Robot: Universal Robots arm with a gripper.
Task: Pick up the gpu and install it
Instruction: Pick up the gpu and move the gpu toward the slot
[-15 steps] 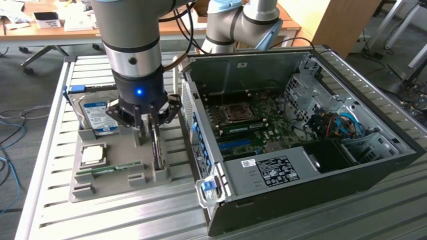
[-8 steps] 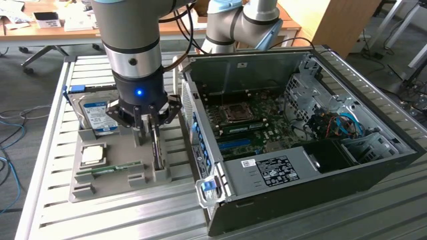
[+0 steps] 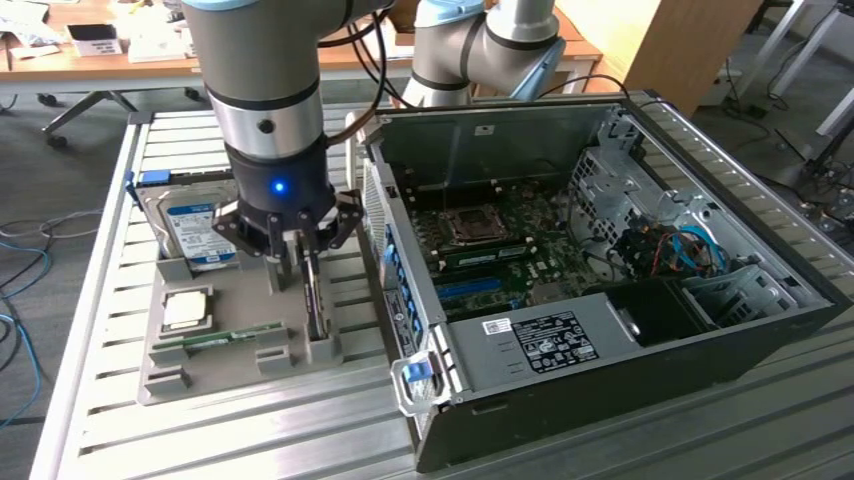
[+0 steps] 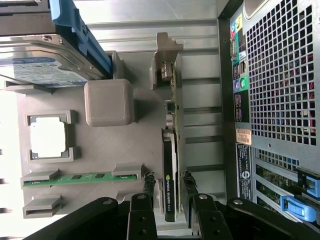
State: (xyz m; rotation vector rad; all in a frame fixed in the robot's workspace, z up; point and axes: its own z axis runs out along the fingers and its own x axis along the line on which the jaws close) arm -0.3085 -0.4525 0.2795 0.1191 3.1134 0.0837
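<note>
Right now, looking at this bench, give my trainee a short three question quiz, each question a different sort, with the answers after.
1. Fill in: on the grey tray, the processor chip lies between the hard drive and the ____.
2. The gripper straddles: A the hard drive, B the gpu, C the processor chip.
3. True or false: the gpu already sits inside the computer case.
Key: 1 memory stick; 2 B; 3 false, it stands on edge in the grey tray.
</note>
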